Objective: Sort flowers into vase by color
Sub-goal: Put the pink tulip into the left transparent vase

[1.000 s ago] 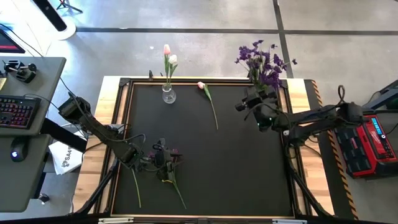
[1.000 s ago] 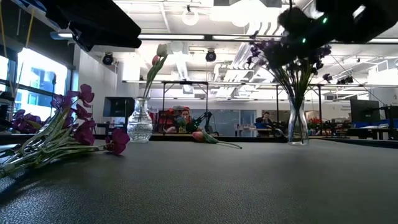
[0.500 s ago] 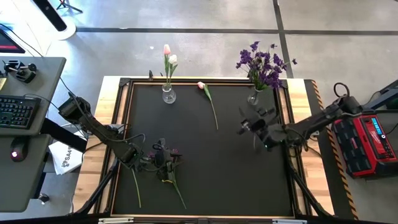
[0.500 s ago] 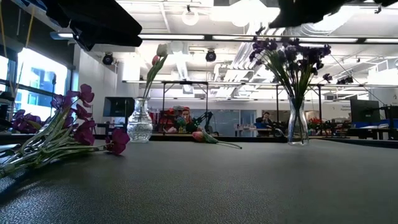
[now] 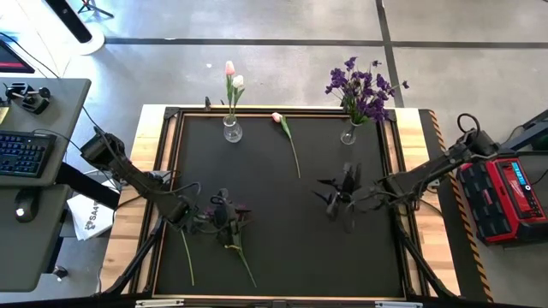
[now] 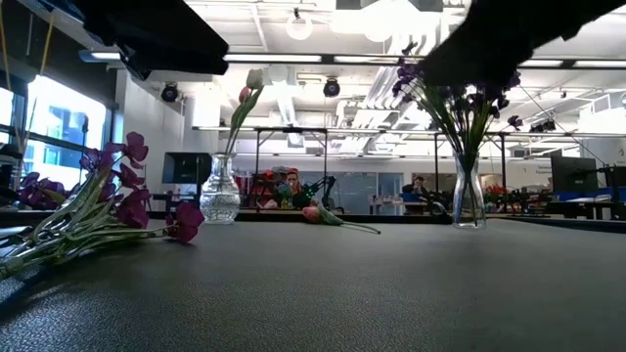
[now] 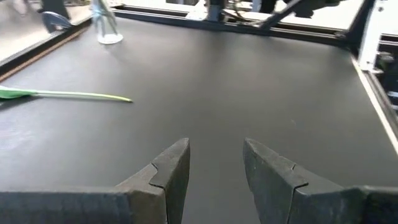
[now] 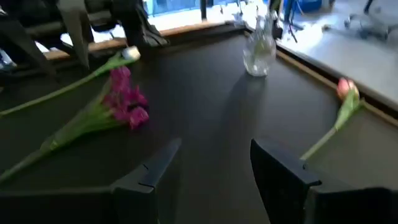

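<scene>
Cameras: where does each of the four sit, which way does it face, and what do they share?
High view: above the table, looking straight down; both arms, left hand low on the mat, right hand mid-mat.
Low view: at mat level, looking across to the room; dark arm parts overhead.
Left wrist view: past the left hand's open fingers toward a clear vase.
Right wrist view: past the right hand's open fingers toward the magenta flowers.
Shared: the loose pink tulip shows in the high, low and right wrist views.

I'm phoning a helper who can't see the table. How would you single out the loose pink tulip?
Start at the black table's far edge, between the two glass vases. The pink tulip lies flat there with nothing beside it, its stem pointing toward mid-table; the other pink tulip stands in a vase.
</scene>
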